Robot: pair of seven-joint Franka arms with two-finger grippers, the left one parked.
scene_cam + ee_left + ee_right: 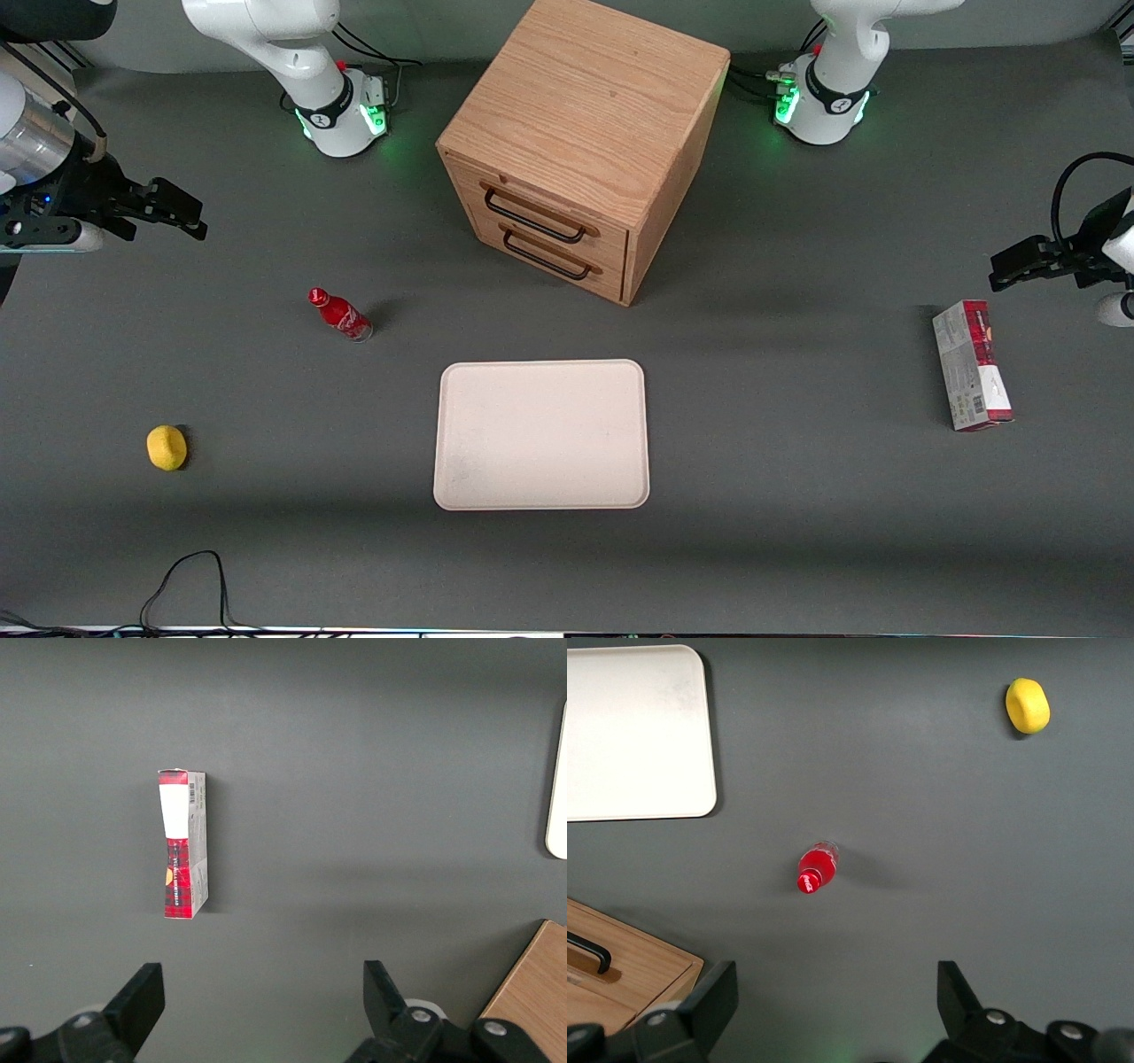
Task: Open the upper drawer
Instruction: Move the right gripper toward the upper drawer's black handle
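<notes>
Your hand (pixel 173 213) hangs above the surface (pixel 797 532) at the working arm's end, well apart from the cabinet (pixel 580 133). Its fingers (pixel 709 1001) are spread wide and hold nothing. This is a parked stance: no approach to the cabinet has begun.

The upper drawer (pixel 540 213) sits shut, flush in the cabinet front. Its black bar handle (pixel 534 215) runs directly above the identical handle of the lower drawer (pixel 549 257). The cabinet stands turned at an angle, so its front faces mostly toward the front camera and somewhat toward the working arm's end. Judge the pull direction from that angle, not from the surface edges.

Between your hand and the cabinet front, a small red bottle (pixel 340 315) stands upright on the surface, nearer the front camera than the cabinet. It appears to lie just off a direct line to the handle; keep the approach high or pass clear of it.

A pale tray (pixel 540 434) lies in front of the cabinet, apart from it. A fully drawn drawer probably stops short of it.

A yellow lemon-like object (pixel 166 447) lies near the front camera at the working arm's end. A red and white carton (pixel 972 365) lies toward the parked arm's end. Neither obstructs the task.
</notes>
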